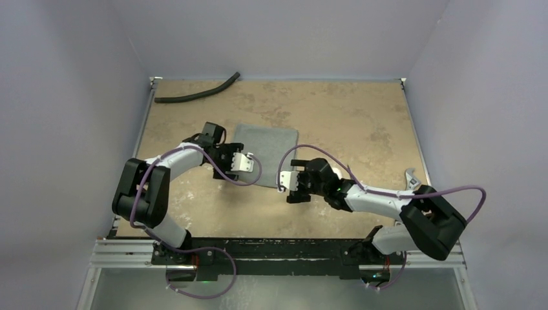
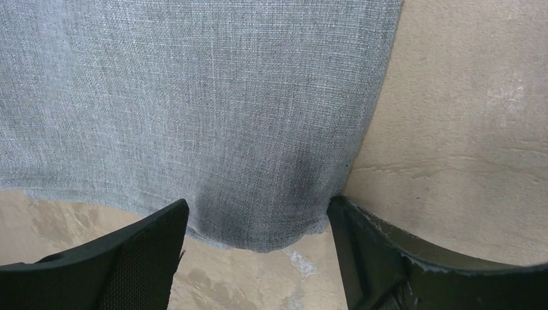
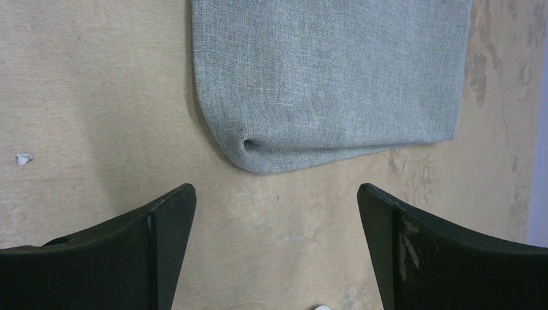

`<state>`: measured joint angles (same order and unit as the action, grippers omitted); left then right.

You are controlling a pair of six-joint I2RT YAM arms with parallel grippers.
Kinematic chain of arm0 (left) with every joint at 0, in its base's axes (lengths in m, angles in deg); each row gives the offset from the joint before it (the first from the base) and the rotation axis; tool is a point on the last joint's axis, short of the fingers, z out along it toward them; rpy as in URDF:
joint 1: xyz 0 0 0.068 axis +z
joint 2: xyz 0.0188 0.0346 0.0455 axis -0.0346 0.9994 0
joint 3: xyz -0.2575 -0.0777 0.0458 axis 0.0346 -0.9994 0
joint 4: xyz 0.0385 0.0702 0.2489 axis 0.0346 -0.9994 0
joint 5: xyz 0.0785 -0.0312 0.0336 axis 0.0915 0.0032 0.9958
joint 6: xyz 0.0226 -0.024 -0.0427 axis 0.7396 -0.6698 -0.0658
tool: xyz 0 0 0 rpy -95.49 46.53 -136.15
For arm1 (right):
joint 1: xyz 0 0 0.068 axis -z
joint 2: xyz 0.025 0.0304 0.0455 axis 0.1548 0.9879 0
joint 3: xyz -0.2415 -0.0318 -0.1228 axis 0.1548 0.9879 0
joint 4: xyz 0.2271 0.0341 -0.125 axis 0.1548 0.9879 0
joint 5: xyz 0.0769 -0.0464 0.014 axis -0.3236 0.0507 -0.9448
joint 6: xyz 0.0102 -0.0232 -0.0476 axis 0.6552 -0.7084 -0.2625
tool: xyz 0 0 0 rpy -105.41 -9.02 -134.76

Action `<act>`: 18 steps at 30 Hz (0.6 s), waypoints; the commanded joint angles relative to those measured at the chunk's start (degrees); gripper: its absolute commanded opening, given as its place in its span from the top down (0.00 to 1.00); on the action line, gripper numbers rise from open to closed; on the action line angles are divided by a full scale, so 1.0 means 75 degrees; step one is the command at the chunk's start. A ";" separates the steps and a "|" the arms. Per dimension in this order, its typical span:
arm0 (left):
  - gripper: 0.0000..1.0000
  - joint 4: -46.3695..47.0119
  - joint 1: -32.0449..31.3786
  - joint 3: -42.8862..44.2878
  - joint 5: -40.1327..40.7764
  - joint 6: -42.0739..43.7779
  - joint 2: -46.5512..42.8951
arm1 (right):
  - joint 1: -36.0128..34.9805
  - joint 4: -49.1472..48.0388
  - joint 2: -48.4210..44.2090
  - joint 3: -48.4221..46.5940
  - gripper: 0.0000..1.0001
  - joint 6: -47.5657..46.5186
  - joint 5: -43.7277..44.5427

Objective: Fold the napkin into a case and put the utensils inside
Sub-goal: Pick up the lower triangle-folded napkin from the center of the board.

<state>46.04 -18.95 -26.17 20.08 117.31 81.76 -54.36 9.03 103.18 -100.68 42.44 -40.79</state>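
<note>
The grey napkin [image 1: 266, 152] lies folded into a flat oblong on the table, between the two arms. My left gripper [image 2: 258, 210] is open and low over the cloth's near corner [image 2: 271, 232], which lies between the two black fingers; the right finger [image 2: 362, 245] stands at the cloth's edge. My right gripper [image 3: 276, 194] is open over bare table, a short way from the napkin [image 3: 329, 77], whose rounded folded corner [image 3: 249, 147] points at it. A small white bit, perhaps the spoon [image 3: 321, 307], peeks in at the bottom edge. The dark stick-like utensil is out of view.
A long black curved hose [image 1: 197, 94] lies at the far left of the tan table [image 1: 349, 116]. A metal wrench [image 1: 411, 179] lies at the right edge, beside my right arm. Walls close the table in on three sides.
</note>
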 commanded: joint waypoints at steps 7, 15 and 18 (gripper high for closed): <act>0.24 0.0098 0.0196 -0.0021 -0.0218 0.0151 0.0400 | -0.0109 -0.1463 0.1021 -0.0038 0.01 -0.0847 0.0161; 0.39 -0.0297 0.0365 0.0394 -0.0355 0.0033 0.0768 | -0.0115 -0.1570 0.1884 -0.0481 0.01 -0.1079 -0.0144; 0.42 -0.0359 0.0466 0.0431 -0.0429 0.0024 0.0840 | -0.0113 -0.1394 0.2125 -0.0713 0.01 -0.0987 -0.0255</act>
<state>45.78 -16.75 -23.15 17.20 116.87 85.54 -55.01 -4.32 116.40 -104.08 35.52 -41.01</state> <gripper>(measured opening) 0.596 0.987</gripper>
